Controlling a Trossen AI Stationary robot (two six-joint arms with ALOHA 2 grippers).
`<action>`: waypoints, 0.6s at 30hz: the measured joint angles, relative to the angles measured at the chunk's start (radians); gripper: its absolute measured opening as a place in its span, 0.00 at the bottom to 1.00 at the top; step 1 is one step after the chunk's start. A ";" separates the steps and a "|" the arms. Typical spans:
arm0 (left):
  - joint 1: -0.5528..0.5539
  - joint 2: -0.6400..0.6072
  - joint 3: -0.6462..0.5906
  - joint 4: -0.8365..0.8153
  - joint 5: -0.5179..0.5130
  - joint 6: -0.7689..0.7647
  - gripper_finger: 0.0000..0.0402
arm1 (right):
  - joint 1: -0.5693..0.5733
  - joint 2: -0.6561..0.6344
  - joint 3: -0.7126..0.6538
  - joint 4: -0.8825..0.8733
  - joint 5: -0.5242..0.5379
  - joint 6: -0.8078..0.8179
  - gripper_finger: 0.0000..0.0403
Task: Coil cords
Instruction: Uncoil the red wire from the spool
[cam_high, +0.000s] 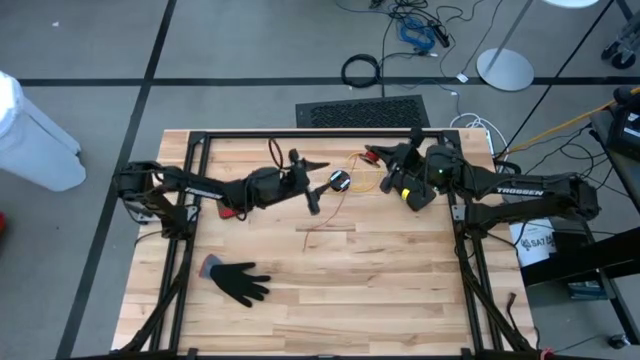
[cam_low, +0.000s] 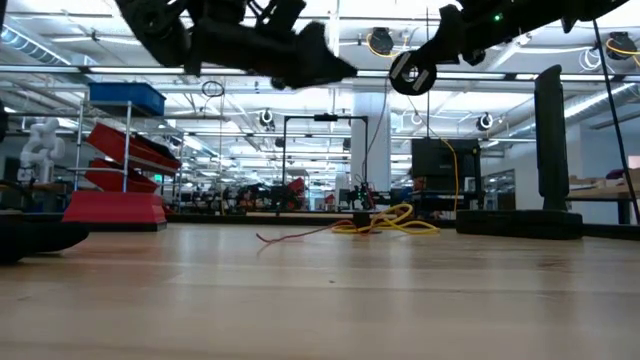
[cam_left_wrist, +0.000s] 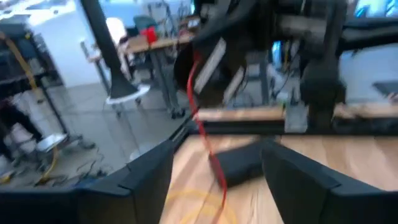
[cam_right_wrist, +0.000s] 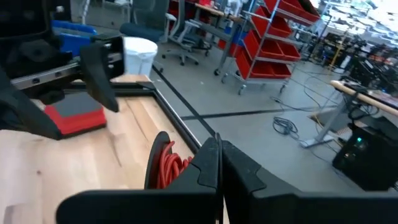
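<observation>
Thin red cord (cam_high: 325, 226) looks light and floppy, best pinched mid-strand; left gripper (cam_high: 318, 186) open above it, right gripper (cam_high: 378, 157) clamped on the red coil (cam_right_wrist: 171, 163).

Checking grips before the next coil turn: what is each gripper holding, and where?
Right gripper, shut, seems to pinch the red cord at its coil's edge. Left gripper is open, holding nothing.

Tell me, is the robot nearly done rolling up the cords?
Not nearly. Done: a few red loops sit coiled beside the shut right end effector. In hand: the left end effector is open and holds nothing, with a red strand hanging in front of it. Left: the yellow-orange cord lies loose on the table.
</observation>
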 joint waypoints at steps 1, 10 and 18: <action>0.002 0.005 0.016 -0.001 0.014 -0.004 0.59 | 0.005 0.009 0.000 0.013 0.000 -0.002 0.00; 0.009 0.114 0.116 -0.058 0.006 -0.035 0.52 | 0.025 0.051 0.000 0.094 0.003 -0.019 0.00; 0.027 0.172 0.154 -0.016 0.014 -0.104 0.52 | 0.025 0.051 0.000 0.090 0.004 -0.029 0.00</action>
